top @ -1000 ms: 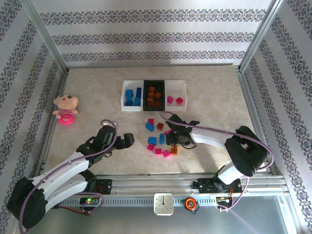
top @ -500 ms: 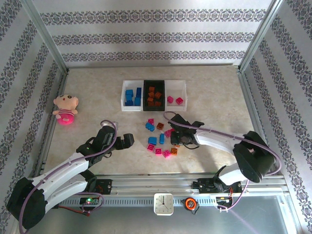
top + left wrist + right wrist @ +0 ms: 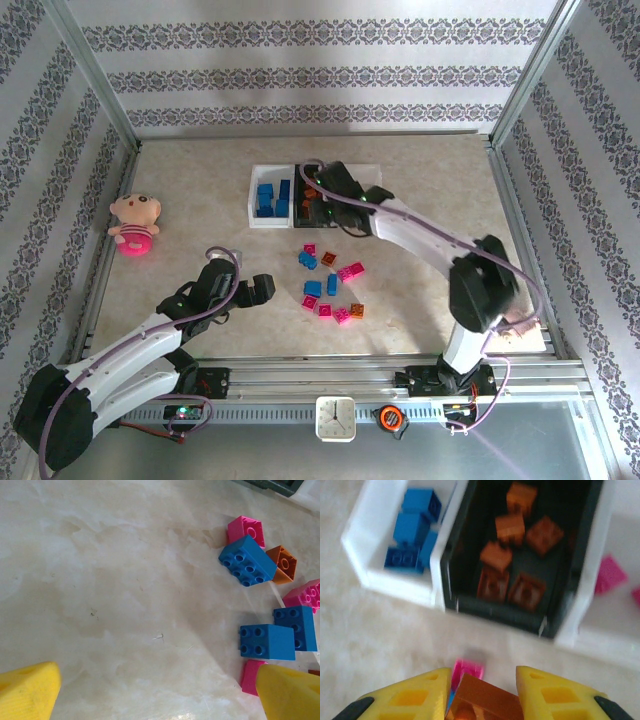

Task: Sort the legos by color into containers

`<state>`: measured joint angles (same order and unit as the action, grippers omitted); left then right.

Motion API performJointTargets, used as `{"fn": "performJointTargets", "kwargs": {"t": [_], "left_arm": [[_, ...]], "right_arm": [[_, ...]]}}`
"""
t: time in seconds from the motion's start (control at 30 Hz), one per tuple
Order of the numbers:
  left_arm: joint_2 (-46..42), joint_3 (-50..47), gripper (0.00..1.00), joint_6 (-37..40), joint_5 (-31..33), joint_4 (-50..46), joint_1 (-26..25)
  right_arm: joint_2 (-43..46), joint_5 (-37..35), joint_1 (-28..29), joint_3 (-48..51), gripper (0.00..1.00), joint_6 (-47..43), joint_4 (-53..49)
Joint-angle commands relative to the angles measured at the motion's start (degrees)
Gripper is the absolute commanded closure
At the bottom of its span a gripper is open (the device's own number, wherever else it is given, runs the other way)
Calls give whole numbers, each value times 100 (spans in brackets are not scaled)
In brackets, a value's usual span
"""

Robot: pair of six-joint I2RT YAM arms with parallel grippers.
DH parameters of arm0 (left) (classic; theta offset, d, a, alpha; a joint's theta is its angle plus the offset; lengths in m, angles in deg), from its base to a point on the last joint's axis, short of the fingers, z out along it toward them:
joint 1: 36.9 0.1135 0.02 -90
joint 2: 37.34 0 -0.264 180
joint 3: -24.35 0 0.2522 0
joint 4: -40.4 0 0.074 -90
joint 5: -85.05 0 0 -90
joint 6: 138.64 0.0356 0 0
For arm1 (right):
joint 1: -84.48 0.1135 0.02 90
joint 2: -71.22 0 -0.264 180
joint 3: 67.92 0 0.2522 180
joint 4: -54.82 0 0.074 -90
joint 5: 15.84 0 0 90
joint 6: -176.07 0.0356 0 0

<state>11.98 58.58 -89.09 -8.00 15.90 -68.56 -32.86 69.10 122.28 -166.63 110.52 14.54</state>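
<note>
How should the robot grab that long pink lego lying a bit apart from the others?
Probably from straight above, pinching the long pink lego across its narrow width, with fingers on its two long flat sides. It lies flat and slanted, and nothing seems to touch those sides, so the wrist should turn to match.

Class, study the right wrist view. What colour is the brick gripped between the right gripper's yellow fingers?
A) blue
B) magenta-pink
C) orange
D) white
C: the right gripper pinches an orange brick between its fingers, with the black bin ahead of it, which holds other orange bricks.
</note>
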Motion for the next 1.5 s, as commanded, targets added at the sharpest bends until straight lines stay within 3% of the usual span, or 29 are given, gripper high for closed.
{"fn": "performJointTargets", "kwargs": {"t": [0.0,0.23,0.43,0.6,0.97,1.2,1.33,1.47], "left_arm": [[-127,5,0,-65,-95,-127,-16],[-240,36,0,-54,-112,-218,-16],[-331,61,0,-30,-116,-299,-22],[-344,123,0,20,-110,-338,-16],[-175,128,0,111,-193,-106,-6],[130,203,0,91,-232,13,-5],[96,153,0,59,-199,25,2],[79,134,0,52,-185,19,-6]], "right_arm": [[-897,-510,-153,-893,67,-545,-181],[-2387,-680,-404,-2668,64,-652,-868],[-2298,-618,-397,-2783,38,-612,-885],[-1329,-449,-359,-1892,33,-488,-619],[1668,131,-100,2256,31,-117,-310],[1759,132,130,3030,32,-241,-620],[1553,-94,133,3196,45,-246,-652],[1250,-258,134,3201,45,-290,-616]]}}
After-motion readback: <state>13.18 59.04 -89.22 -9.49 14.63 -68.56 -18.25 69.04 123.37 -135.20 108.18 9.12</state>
